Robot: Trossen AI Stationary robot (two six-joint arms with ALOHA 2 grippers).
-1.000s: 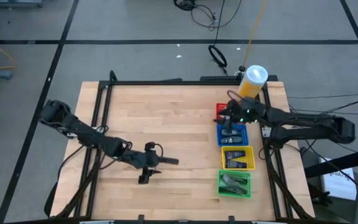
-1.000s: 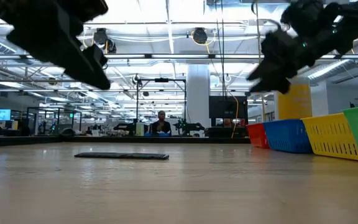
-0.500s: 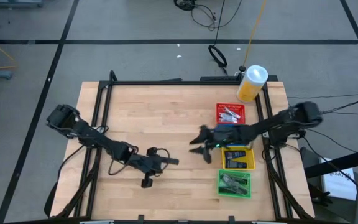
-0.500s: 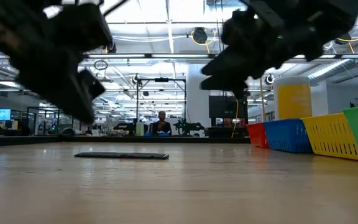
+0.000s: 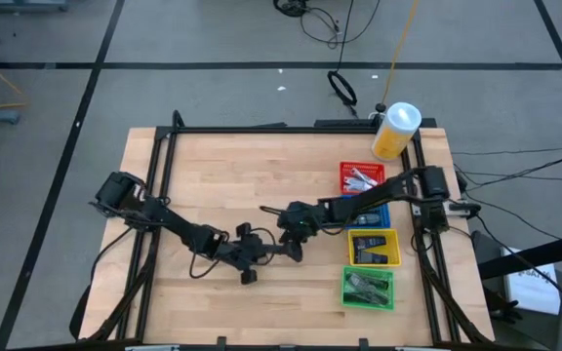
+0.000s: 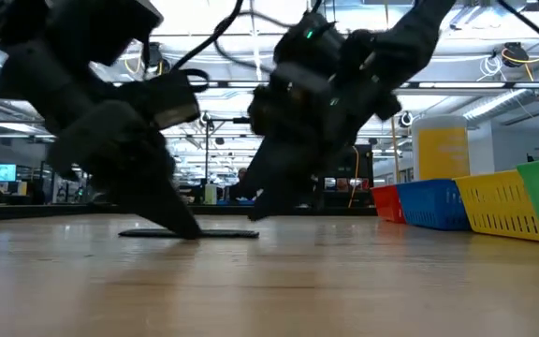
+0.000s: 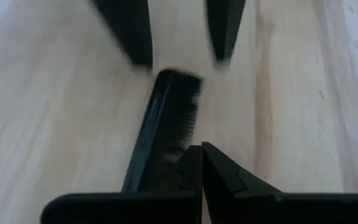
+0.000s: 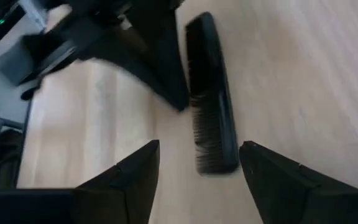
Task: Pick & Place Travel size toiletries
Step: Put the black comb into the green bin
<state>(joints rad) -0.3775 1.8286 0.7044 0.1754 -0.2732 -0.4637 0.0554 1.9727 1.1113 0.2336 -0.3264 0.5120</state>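
Observation:
One of the travel size toiletries, a flat black comb (image 5: 273, 252) (image 6: 190, 234) (image 8: 210, 93), lies flat on the wooden table, a little left of its middle. My left gripper (image 5: 260, 252) (image 7: 202, 155) is shut, and its tips are down at the comb's toothed edge. My right gripper (image 5: 291, 244) (image 8: 197, 168) is open and slants down over the comb's right end. Its two fingers (image 7: 132, 31) stand on either side of that end (image 7: 179, 78), apart from it. My left gripper has its shut fingertips (image 8: 180, 102) against the comb's toothed long edge (image 7: 188, 127), about the middle of its length. They slant down from the table's left side. The comb lies flat on the table.
Red (image 5: 361, 177), blue (image 5: 371, 216), yellow (image 5: 373, 248) and green (image 5: 369, 288) baskets stand in a row by the right edge, with small dark items in them. A yellow canister with a white lid (image 5: 396, 130) stands at the back right. A black frame rail (image 5: 154, 166) borders the table.
My right gripper has swept from over the baskets toward the table's left and near edge, going down and tipping over, to the comb's right end. My left gripper has gone down to the comb and a little toward the table's right edge.

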